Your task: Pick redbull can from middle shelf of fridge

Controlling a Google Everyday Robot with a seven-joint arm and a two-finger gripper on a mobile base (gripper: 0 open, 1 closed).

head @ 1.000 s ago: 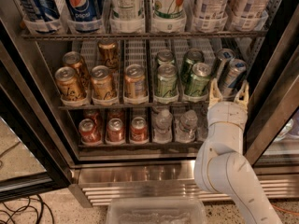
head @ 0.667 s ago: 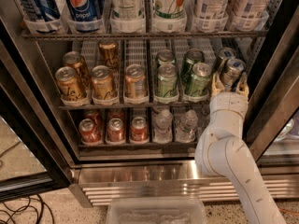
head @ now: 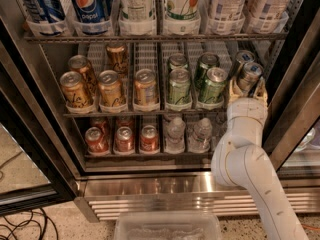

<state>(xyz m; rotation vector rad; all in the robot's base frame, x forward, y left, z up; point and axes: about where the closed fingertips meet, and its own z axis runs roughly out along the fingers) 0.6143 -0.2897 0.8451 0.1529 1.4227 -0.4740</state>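
Camera view faces into the open fridge [head: 150, 190], three wire racks showing. White arm [head: 245, 156] comes up from the bottom right corner, its base cut off by the frame edge. End effector [head: 247, 86] is at the far right lane of the middle shelf [head: 148, 54], wrapped around the front redbull can [head: 249, 73]. Only the can's silver top and upper body show, the lower part is hidden behind the end effector. Cannot tell if the end effector is clenched on the can or just sitting round it, contact is not readable. The can looks tilted a bit to the right. A second slim can [head: 241, 60] stands just behind it, mostly covered by the front one.

Same shelf: gold cans [head: 111, 88] in the left lanes, green cans [head: 178, 86] in the middle lanes, just beside the redbull lane. Rear cans in each lane are half hidden.

Top rack: tall cans [head: 90, 4], upper halves cut off by the frame. Bottom rack: red cans [head: 123, 139] at left, water bottles [head: 175, 134] at right, the rightmost one partly behind the arm.

Clear plastic bin [head: 167, 226] on the floor in front, cut off at the bottom edge. Dark cables [head: 20, 226] in the bottom left corner
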